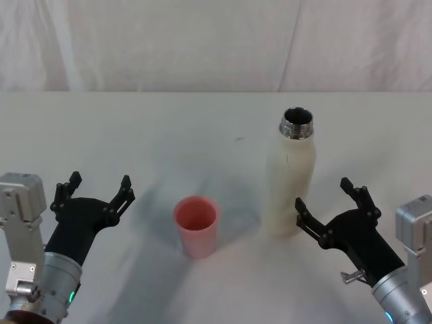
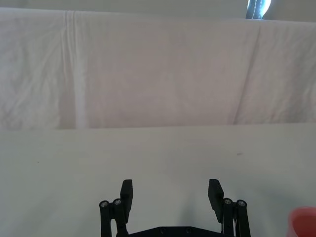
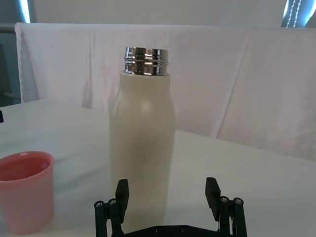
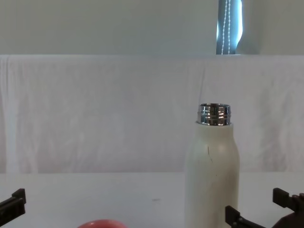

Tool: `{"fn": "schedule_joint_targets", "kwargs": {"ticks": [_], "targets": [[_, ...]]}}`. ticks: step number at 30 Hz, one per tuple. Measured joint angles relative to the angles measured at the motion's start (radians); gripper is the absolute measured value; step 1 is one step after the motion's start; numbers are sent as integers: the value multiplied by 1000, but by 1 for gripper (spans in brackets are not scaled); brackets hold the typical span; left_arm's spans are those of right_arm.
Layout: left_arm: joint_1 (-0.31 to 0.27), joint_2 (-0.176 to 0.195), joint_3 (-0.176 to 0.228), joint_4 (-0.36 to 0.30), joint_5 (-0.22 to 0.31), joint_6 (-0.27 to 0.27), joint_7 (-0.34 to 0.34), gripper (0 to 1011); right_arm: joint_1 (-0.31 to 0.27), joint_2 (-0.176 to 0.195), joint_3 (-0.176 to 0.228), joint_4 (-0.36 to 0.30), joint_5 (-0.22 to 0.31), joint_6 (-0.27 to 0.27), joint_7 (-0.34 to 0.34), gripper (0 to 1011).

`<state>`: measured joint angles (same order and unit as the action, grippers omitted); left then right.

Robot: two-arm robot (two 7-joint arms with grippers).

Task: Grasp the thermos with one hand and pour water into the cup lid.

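Note:
The cream-white thermos point(image 1: 291, 177) stands upright on the table, its chrome neck open at the top; it also rises in the right wrist view point(image 3: 142, 143) and the chest view point(image 4: 212, 171). The pink cup lid point(image 1: 196, 225) stands mouth-up to its left, also seen at the right wrist view's edge point(image 3: 24, 190) and the chest view's bottom point(image 4: 101, 223). My right gripper point(image 1: 332, 199) is open just right of and in front of the thermos, not touching it point(image 3: 167, 195). My left gripper point(image 1: 97, 188) is open at the near left, apart from the cup lid point(image 2: 171, 195).
A white cloth hangs as a backdrop point(image 4: 95, 114) behind the table. Bare room lies beyond the thermos.

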<state>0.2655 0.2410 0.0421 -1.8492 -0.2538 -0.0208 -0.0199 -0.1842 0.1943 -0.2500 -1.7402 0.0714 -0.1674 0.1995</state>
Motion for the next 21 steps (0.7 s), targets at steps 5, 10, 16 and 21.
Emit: {"fn": "schedule_joint_targets", "kwargs": {"ticks": [5,10,16,21], "targets": [[0,0,0,0,0,0,0,1001,-12,0,11,-5,-3,-4,-4,1001],[0,0,0,0,0,0,0,1001,-21,0,17,-10,-4,-6,-5,1001],[0,0,0,0,0,0,0,1001,-21,0,17,-10,-4,-6,-5,1001],[0,0,0,0,0,0,0,1001,-21,0,17,-10,-4,-6,-4,1001]]}}
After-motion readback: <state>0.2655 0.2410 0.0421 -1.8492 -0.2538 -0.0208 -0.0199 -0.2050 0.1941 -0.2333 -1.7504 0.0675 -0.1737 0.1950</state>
